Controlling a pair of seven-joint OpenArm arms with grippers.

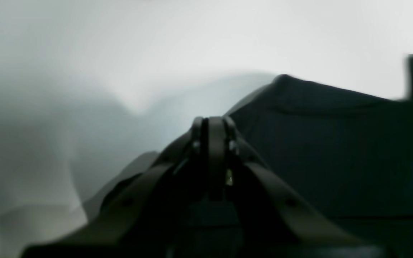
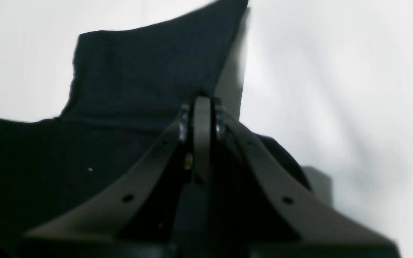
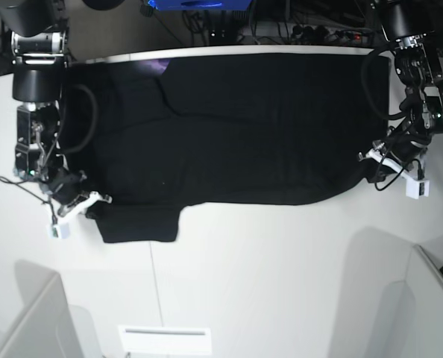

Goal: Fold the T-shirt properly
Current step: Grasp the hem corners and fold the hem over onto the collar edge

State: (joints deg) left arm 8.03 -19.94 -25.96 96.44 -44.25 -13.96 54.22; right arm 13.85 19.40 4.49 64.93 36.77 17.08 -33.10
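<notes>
While both of my arms sit at opposite ends of the cloth, the T-shirt (image 3: 236, 127) reaches to the far edge of the surface (image 3: 281, 276), its near side held up between my grippers, a long dark rectangle running almost from the left side to the right side.

Item, T-shirt: black woven-looking cloth, matte, plain side up; soft shallow creases across the body; a thin sliver of purple shows at the far edge towards the left. One short sleeve (image 3: 139, 224) juts out as a squarish flap towards the near edge, on the left of the base view. The near hem bows in a gentle curve.

Item, surface: white, smooth, unmarked apart from a faint seam line and soft shadows.

Item, my right gripper (image 3: 87, 203): dark curved fingers on a white mount, at the sleeve end of the cloth. In its wrist view the fingertips (image 2: 202, 107) are pressed together, with black fabric rising behind them to a pointed peak; cloth is pinched between them.

Item, my left gripper (image 3: 376, 165): same build, at the opposite end by the right side of the surface. In its wrist view the tips (image 1: 213, 125) meet with no gap, and the shirt's edge (image 1: 335, 150) lies just beside them, dark and slightly ridged; fabric is caught between them.
</notes>
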